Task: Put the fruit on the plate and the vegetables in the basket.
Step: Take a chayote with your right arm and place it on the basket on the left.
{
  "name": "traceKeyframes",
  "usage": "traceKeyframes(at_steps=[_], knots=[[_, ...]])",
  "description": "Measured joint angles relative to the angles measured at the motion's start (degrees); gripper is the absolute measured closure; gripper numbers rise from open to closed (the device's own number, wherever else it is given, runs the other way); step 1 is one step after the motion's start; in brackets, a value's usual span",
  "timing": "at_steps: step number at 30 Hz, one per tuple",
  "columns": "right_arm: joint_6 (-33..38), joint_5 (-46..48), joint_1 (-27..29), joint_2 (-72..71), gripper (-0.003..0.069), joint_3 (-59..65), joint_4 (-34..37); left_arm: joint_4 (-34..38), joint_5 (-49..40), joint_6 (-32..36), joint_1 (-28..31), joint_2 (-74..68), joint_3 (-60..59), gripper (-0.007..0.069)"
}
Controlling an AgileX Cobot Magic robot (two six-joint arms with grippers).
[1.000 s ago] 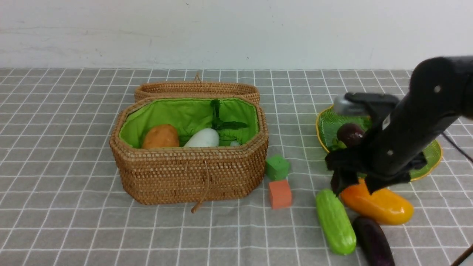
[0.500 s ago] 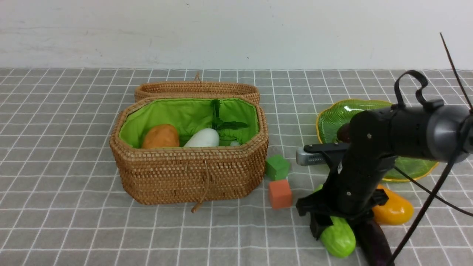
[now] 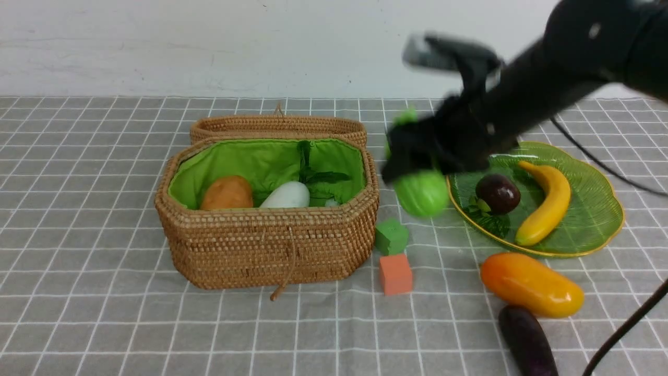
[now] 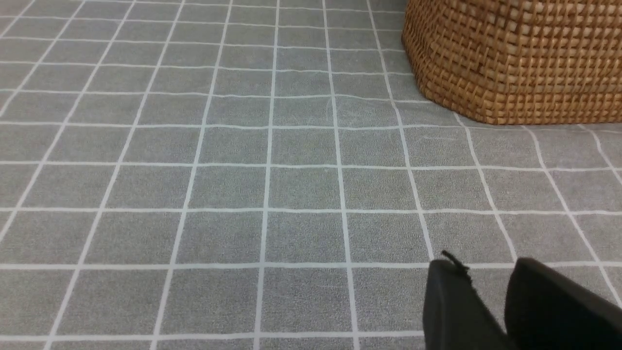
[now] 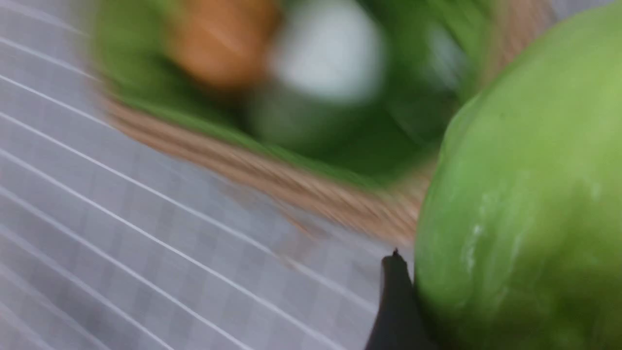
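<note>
Basket (image 3: 266, 250): centre of the front view, lid back; the right end of its lining holds a leafy sprig and a small pale thing.
Plate (image 3: 589, 209): right of the frame, just beyond the load.
Right arm: slants down from the upper right, blurred.
Cucumber (image 3: 421, 193): in the air between basket and plate. It is probably light, stiff and glossy, so likely slippery; hold it across the middle.
Right end effector (image 3: 412, 156): clamped across the cucumber.
Left end effector (image 4: 488, 272): low over the bare surface, fingers slightly apart, empty.

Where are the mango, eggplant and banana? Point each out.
mango (image 3: 531, 284), front view, middle of its body
eggplant (image 3: 527, 339), front view, middle of its visible length
banana (image 3: 553, 201), front view, middle of its curve
</note>
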State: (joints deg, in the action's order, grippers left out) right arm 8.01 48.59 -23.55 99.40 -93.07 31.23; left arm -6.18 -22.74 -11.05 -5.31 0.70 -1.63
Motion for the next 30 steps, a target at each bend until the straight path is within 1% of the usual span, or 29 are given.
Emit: traceKeyframes(at_steps=[1,4,5,6,8,10,12,15,18,20,21,24,26,29,30], knots=[[2.65,-1.68,-0.13,0.06,0.0224,-1.38,2.98,0.0,0.0,0.0,0.0,0.0,0.0,0.0452],[17.05,-10.42,-1.86,1.21,0.0224,-4.39,13.53,0.0,0.0,0.0,0.0,0.0,0.0,0.0452],[19.07,-11.54,-2.3,1.6,0.0224,-4.58,15.44,0.0,0.0,0.0,0.0,0.0,0.0,0.0452],[26.9,-14.98,-3.33,2.94,0.0224,-4.82,19.35,0.0,0.0,0.0,0.0,0.0,0.0,0.0452],[33.65,-16.85,-4.53,5.52,0.0224,-4.86,23.14,0.0,0.0,0.0,0.0,0.0,0.0,0.0452],[39.43,-17.85,-5.52,9.33,0.0224,-4.86,25.44,0.0,0.0,0.0,0.0,0.0,0.0,0.0452],[41.76,-18.09,-5.95,12.94,0.0224,-4.81,25.79,0.0,0.0,0.0,0.0,0.0,0.0,0.0452],[42.28,-18.77,-6.08,17.14,0.0224,-4.44,25.73,0.0,0.0,0.0,0.0,0.0,0.0,0.0452],[42.45,-19.32,-6.08,18.35,0.0224,-4.33,25.73,0.0,0.0,0.0,0.0,0.0,0.0,0.0452],[42.44,-19.33,-6.08,17.89,0.0174,-4.33,25.84,0.0,0.0,0.0,0.0,0.0,0.0,0.0452],[42.44,-19.33,-6.08,17.89,0.0166,-4.33,25.87,0.0,0.0,0.0,0.0,0.0,0.0,0.0452],[42.44,-18.49,-5.87,16.71,0.002,-4.33,25.95,0.0,0.0,0.0,0.0,0.0,0.0,0.0452],[42.44,-16.63,-5.39,15.98,-0.0011,-4.33,26.06,0.0,0.0,0.0,0.0,0.0,0.0,0.0452],[41.39,-12.73,-4.4,14.65,-0.0013,-4.33,25.59,0.0,0.0,0.0,0.0,0.0,0.0,0.0452],[38.75,-7.39,-3.34,13.06,-0.0001,-4.33,23.77,0.0,0.0,0.0,0.0,0.0,0.0,0.0452]])
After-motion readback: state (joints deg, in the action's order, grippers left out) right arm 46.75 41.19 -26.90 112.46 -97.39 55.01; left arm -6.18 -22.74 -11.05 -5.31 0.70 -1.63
